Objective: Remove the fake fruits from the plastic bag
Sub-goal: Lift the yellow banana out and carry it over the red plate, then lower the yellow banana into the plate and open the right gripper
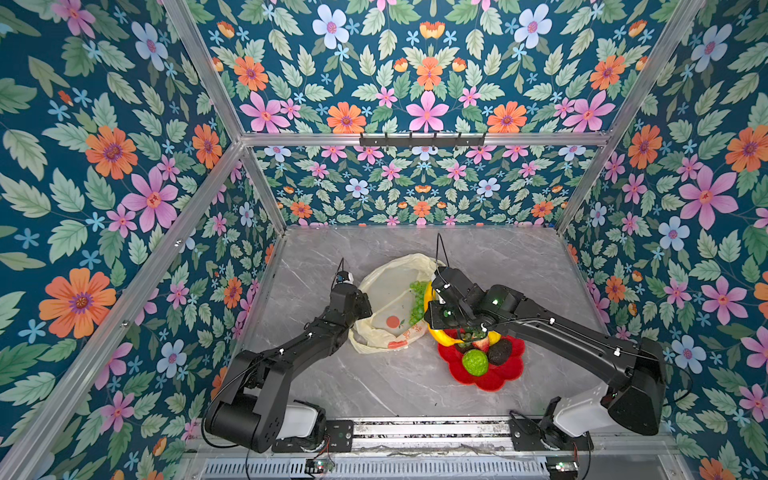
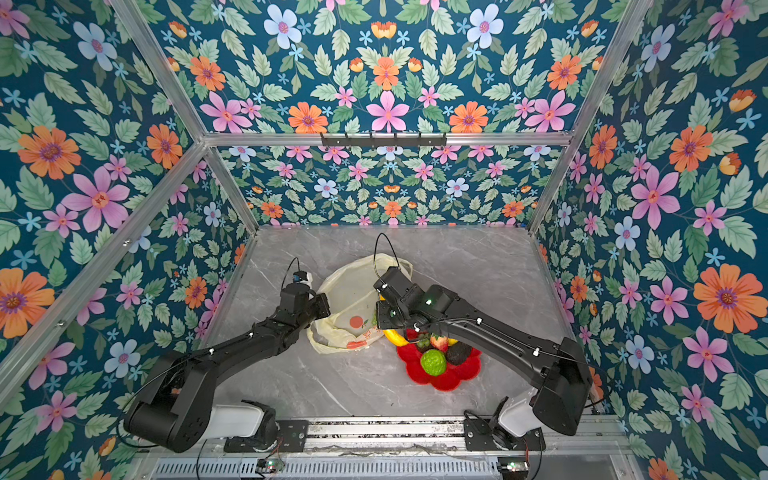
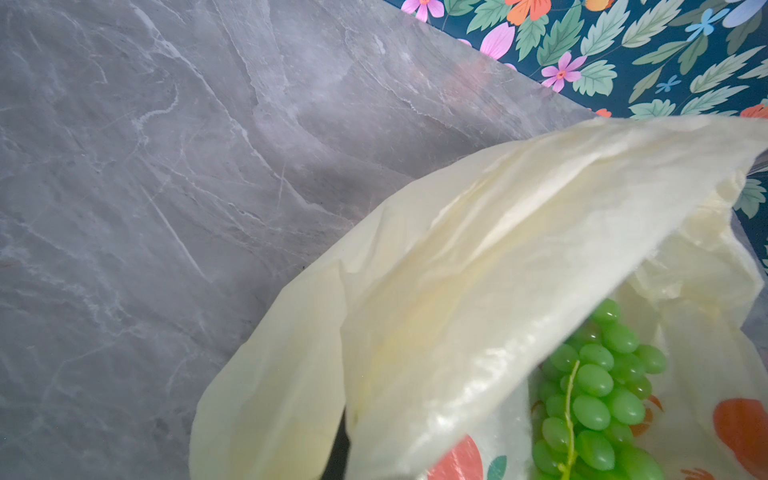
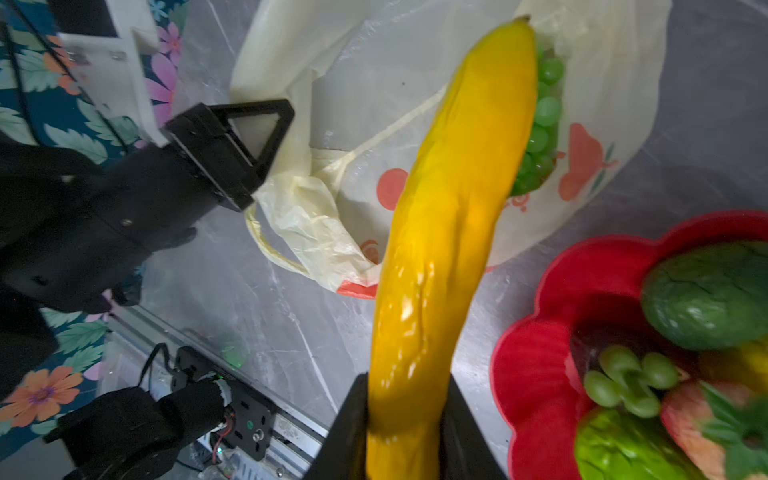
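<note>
Yellow banana (image 4: 457, 187) is sitting clamped at one end in the right claw (image 4: 405, 399), jutting ahead of it over the plastic bag (image 4: 365, 104) whose rim the closed left claw (image 4: 249, 141) is pinching, so swinging slowly toward the red plate (image 4: 536, 353) beside the right claw is looking wisest.

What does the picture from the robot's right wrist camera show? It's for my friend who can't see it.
The right pincer grips a yellow banana, seen in front of a cream plastic bag with green grapes inside. To one side, a red flower-shaped plate holds other fruits.
</note>
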Motion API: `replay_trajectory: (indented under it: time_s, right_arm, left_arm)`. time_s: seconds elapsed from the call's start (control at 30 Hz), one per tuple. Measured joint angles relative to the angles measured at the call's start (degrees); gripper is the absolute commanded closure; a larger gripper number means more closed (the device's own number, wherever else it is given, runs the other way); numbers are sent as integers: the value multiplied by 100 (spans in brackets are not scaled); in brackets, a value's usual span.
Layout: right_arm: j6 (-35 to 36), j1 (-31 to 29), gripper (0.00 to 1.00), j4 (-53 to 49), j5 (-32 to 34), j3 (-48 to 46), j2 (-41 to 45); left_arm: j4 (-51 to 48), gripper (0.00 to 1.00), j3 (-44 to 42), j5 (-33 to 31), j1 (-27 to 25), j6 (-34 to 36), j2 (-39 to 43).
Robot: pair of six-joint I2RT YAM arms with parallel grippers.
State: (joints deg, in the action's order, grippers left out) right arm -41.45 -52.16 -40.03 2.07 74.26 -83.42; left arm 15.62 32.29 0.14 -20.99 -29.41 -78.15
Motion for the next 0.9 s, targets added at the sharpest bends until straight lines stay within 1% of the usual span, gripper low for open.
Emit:
replay_trajectory:
  time_s: [0.5, 0.9]
  right_arm:
    - [-758, 2, 74, -673, 387, -717, 446]
    - [-960, 0, 74, -1126, 566, -807, 407]
  left_arm:
    - [-7, 100, 11, -17, 0, 2, 13]
    - [-46, 100, 13, -127, 0, 44, 136]
